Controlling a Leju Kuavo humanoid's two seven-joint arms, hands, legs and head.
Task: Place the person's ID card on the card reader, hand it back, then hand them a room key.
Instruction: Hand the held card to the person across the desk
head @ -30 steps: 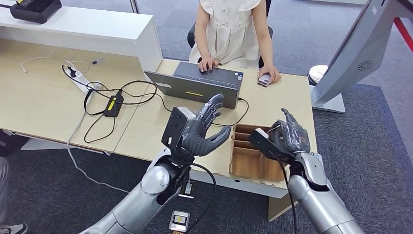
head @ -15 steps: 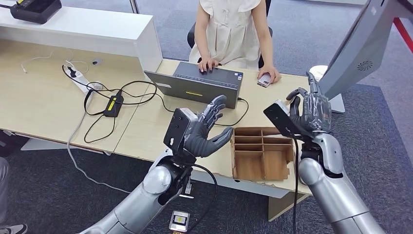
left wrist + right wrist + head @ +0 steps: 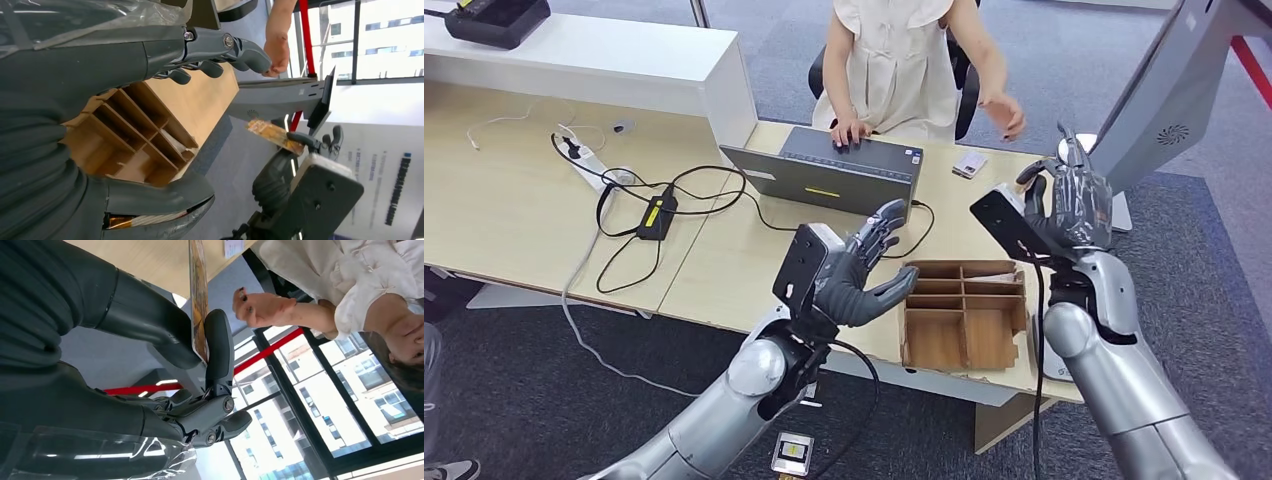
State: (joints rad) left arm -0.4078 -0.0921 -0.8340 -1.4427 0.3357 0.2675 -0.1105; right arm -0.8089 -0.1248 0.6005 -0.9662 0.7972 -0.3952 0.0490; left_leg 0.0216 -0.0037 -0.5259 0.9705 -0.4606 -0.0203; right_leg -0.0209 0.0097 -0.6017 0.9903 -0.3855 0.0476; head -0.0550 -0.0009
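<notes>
1. Fingers (image 3: 218,347) of the right hand (image 3: 1069,205) pinch a thin card (image 3: 199,295) against the thumb; in the left wrist view the same card (image 3: 274,136) shows orange-patterned and stands out from the fingertips.
2. Right hand is raised above the bench's right edge, near the far right corner, palm toward the person (image 3: 894,60).
3. Left hand (image 3: 854,275) hovers over the near edge of the bench (image 3: 724,260), fingers (image 3: 886,222) spread and slightly curled, holding nothing.
4. Wooden divided tray (image 3: 964,312) sits at the near right corner of the bench, just beside the left hand.
5. Grey laptop (image 3: 834,175) lies at the far edge; one of the person's hands rests on its keyboard.
6. Person's other hand (image 3: 1007,115) is lifted off the bench, open, near the raised right hand but apart from the card.
7. Small pale card (image 3: 969,164) lies flat on the bench near the far edge, between the laptop and the far right corner. Cannot tell what kind it is.
</notes>
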